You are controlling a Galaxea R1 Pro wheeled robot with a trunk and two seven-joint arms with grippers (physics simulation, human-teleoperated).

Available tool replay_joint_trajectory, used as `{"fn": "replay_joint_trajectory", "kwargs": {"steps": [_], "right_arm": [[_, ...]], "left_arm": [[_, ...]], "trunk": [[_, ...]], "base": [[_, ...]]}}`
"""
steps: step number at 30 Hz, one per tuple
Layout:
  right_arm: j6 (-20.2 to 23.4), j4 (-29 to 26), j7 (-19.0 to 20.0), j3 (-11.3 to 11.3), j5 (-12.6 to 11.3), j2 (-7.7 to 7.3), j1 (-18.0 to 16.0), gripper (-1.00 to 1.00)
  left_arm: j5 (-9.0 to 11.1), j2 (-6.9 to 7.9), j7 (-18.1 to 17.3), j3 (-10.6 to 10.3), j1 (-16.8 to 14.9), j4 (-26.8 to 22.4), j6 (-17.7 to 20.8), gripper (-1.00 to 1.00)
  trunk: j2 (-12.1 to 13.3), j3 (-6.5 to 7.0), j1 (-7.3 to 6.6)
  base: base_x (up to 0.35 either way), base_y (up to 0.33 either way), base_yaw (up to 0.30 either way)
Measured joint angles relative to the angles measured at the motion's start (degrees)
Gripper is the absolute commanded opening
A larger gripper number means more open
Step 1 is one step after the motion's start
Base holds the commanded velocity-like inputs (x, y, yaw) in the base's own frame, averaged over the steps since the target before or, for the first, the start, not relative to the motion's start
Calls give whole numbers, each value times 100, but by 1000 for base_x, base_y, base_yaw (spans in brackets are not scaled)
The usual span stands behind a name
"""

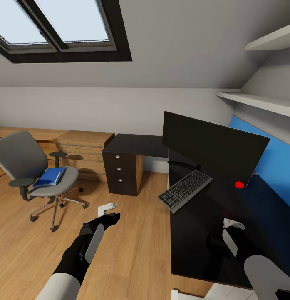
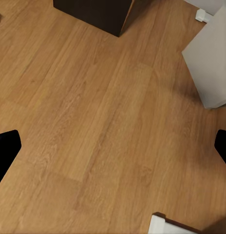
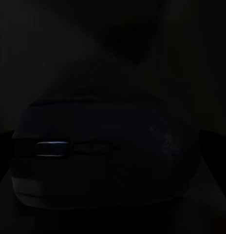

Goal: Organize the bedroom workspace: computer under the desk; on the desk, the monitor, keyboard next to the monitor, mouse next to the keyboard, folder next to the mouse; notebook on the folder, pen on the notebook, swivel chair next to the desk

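Observation:
The swivel chair (image 1: 20, 158) stands on the floor at the left, away from the desk (image 1: 136, 143), with the blue folder (image 1: 50, 176) on its seat. On the black desk, the monitor (image 1: 211, 150) stands upright and the keyboard (image 1: 185, 190) lies in front of it near the edge. My left gripper (image 1: 109, 211) hangs open over bare floor (image 2: 113, 146). A light grey box, the computer by its look (image 2: 210, 63), stands beside the desk's dark base. My right gripper (image 1: 230, 229) is low over the near desk, with the mouse (image 3: 103, 151) close between its fingers. The notebook and pen are out of view.
Black drawers (image 1: 119, 173) close the desk's left end. A low wooden shelf unit (image 1: 84, 146) runs along the back wall behind the chair. White wall shelves (image 1: 261, 102) hang above the desk on the right. Open wood floor (image 1: 132, 250) lies between chair and desk.

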Motion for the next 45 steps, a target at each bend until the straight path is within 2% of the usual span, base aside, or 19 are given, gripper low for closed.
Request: {"fn": "replay_joint_trajectory", "kwargs": {"steps": [6, 14, 16, 18, 19, 21, 22, 23, 27, 31, 32, 45], "right_arm": [[-119, -390, -23, -9, 11, 8, 0, -100], [-97, -524, -28, -11, 5, 12, 2, -100], [-54, -785, -27, -7, -2, 41, 17, -100], [55, -1266, -29, -12, -6, 159, 78, -100], [441, -2042, -26, -17, -20, 330, 391, -100], [850, -2913, -21, -14, -13, 447, 833, -100], [923, -3073, -22, -14, -13, 477, 901, -100], [1119, -3456, -25, -14, -17, 587, 1036, -100], [1425, -4166, -25, -15, -17, 816, 1225, -100], [1438, -4230, -24, -13, -15, 839, 1240, -100], [1409, -4236, -24, -10, -7, 851, 1249, -100], [1388, -4247, -23, -9, -8, 853, 1250, -100]], "left_arm": [[-15, 0, 7, -7, 0, 0, -7, 100], [-19, 0, 18, -8, 0, 3, -8, 100], [-27, 0, 28, -8, 0, 0, -16, 100], [-32, 0, 27, -8, 0, 0, -18, 100], [-34, -2, 26, -8, -1, -4, -24, 100], [-34, -5, 24, -9, 0, -14, -27, 100], [-34, -6, 22, -10, 0, -19, -27, 100], [-35, -8, 19, -13, 0, -27, -28, 100], [-28, -1, -19, -9, 6, -16, -29, 100], [-20, 10, -36, -8, 7, -1, -34, 100], [-5, 56, -42, -7, 9, 4, -36, 100], [-17, 61, -42, -10, 9, 7, -44, 100]], "trunk": [[199, 90, -109], [520, 233, -285], [600, 269, -329], [681, 306, -373], [720, 323, -395], [801, 359, -439], [841, 377, -461], [881, 395, -483], [883, 396, -484], [884, 396, -483], [882, 396, -483], [884, 396, -484]], "base": [[0, 0, 0], [0, 0, 0], [0, 0, 0], [0, 0, 0], [0, 0, 0], [0, 0, 0], [0, 0, 0], [0, 0, 0], [0, 0, 0], [-50, 87, 0], [-158, 291, 0], [-78, 317, 0]]}}
